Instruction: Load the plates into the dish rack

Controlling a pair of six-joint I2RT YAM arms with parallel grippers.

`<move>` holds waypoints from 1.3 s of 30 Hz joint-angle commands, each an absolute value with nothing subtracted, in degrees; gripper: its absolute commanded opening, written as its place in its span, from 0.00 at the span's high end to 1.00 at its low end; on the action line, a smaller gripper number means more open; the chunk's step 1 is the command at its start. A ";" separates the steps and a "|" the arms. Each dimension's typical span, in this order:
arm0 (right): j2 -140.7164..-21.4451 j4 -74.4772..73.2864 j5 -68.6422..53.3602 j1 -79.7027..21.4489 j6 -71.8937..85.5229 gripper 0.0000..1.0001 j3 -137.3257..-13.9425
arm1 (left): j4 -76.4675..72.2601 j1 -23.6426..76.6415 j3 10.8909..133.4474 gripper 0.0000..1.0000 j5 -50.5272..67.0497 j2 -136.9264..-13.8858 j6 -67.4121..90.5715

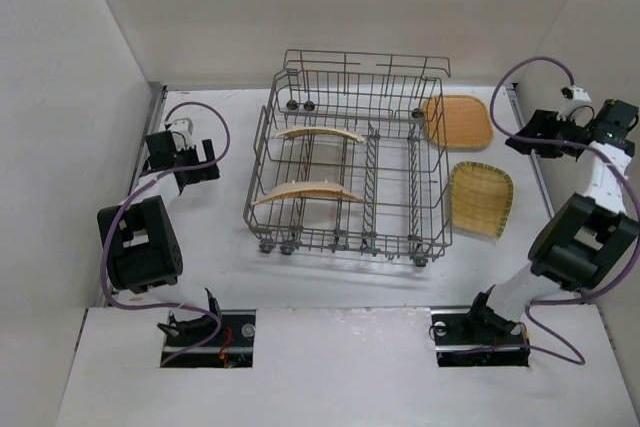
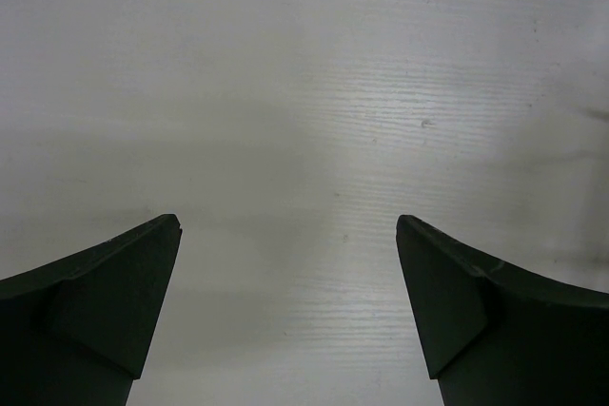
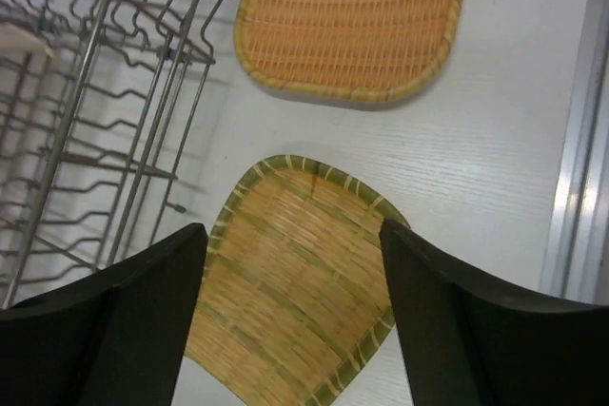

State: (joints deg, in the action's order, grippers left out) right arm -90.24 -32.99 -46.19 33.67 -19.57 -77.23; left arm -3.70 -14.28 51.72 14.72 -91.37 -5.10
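1. Top external view: the rack (image 1: 345, 162) stands mid-frame on the table (image 1: 200, 267), with its taller rail toward the top.
2. Two plates stand edge-on among the tines in the rack's left half, the upper plate (image 1: 320, 133) and the lower plate (image 1: 308, 193), one below the other in the frame.
3. Two more lie flat on the table right of the rack. The square plate (image 1: 457, 121) is close by the rack's upper right corner, and the leaf plate (image 1: 480, 199) is just below it, not touching it.
4. Right wrist view: the right gripper (image 3: 293, 230) hangs over the leaf plate with its fingers spread wide, holding nothing.
5. Left wrist view: the left gripper (image 2: 285, 225) faces a white surface, its fingers wide apart and nothing between them.
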 commanded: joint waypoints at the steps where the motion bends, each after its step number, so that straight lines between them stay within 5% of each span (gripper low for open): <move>1: -96.31 -41.05 -51.95 34.85 -9.25 0.25 -84.01 | -6.77 -14.46 50.63 0.00 16.44 -87.72 -5.10; 10: -113.89 -45.71 -53.87 33.53 1.66 0.36 -97.29 | -5.37 -14.72 50.36 0.00 16.52 -83.50 -5.10; 19: -126.99 -45.09 -52.47 32.30 6.85 0.33 -107.83 | 1.05 -14.81 52.03 0.00 16.88 -79.72 -5.89; 39: -141.94 -42.63 -47.55 30.11 14.32 0.38 -123.12 | 10.45 -13.84 58.36 0.00 14.85 -79.37 -9.40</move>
